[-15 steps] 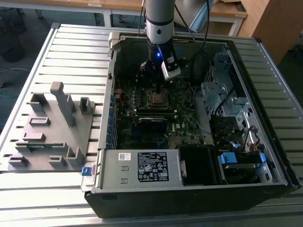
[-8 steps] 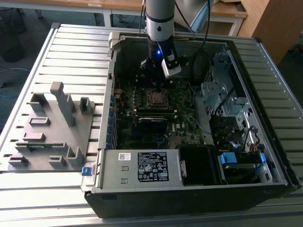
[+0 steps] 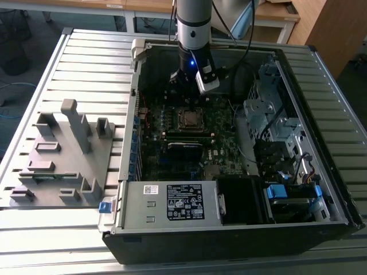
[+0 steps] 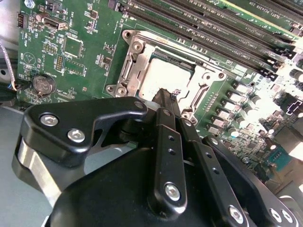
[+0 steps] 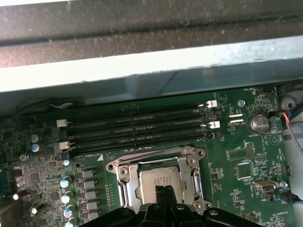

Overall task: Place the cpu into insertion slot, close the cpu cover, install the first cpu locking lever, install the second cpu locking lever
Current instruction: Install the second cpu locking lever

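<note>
An open computer case (image 3: 241, 229) lies on its side on a ribbed metal tabletop (image 3: 86, 51), its green motherboard (image 3: 229, 143) facing up. The robot arm (image 3: 194, 23) reaches straight down into the far half of the case, and its tool (image 3: 191, 102) hangs just above the insertion slot (image 3: 191, 119), which sits near the middle of the board.

In the second wrist view the tool (image 4: 165, 93) has its two slim black fingers (image 4: 166, 137) pressed together to a narrow tip with nothing gripped between them. That tip hovers over one edge of the cpu (image 4: 163, 75); I cannot tell whether it touches.

The cpu lies flat in the slot (image 5: 158, 182), dull silver top facing up, its edges square with the socket rim. Being square, it has no clear long axis. The cpu cover (image 5: 156, 163), a silvery frame, lies down around the chip, which shows through its window.

Long black memory slots (image 5: 137, 127) run parallel just beside the far edge of the socket. A round coin battery (image 5: 259, 124) sits on the board well apart from it.

On the exterior view's left, a grey fixture block (image 3: 63, 154) with upright pegs rests on the tabletop beside the case.
</note>
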`<action>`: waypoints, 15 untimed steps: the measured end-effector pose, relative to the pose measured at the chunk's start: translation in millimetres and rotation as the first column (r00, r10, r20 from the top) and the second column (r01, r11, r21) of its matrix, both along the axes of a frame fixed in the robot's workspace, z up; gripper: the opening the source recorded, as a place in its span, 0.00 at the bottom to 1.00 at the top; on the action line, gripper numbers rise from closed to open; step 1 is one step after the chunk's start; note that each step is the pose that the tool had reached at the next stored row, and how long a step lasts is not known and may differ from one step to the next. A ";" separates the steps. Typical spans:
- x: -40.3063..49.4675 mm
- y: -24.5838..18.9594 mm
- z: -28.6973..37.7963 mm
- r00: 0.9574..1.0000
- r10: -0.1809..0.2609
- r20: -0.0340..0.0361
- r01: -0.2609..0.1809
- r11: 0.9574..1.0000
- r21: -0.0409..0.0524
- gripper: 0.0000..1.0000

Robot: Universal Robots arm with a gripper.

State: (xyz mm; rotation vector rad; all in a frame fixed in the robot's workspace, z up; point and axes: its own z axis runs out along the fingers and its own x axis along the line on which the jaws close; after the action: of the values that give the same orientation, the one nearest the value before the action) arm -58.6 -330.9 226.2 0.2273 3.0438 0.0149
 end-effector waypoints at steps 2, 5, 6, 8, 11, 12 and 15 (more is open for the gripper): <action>0.3 0.0 -0.1 1.000 0.000 -0.017 0.000 1.000 0.000 0.10; 0.8 0.0 -0.5 0.999 0.000 -0.049 0.000 1.000 0.000 0.10; 0.8 0.0 -0.6 0.998 0.000 -0.058 0.000 1.000 0.000 0.10; 0.8 0.0 -0.5 0.998 0.000 -0.064 0.000 1.000 0.000 0.10; 0.8 0.0 -0.5 0.998 0.000 -0.065 0.000 1.000 0.000 0.10; 0.8 0.0 -0.6 0.998 0.000 -0.065 0.000 1.000 0.000 0.10; 1.0 0.0 -0.6 0.998 0.000 -0.065 0.000 1.000 0.001 0.10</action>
State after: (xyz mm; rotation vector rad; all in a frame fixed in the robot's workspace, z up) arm -57.6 -330.9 225.6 0.2324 3.1082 0.0085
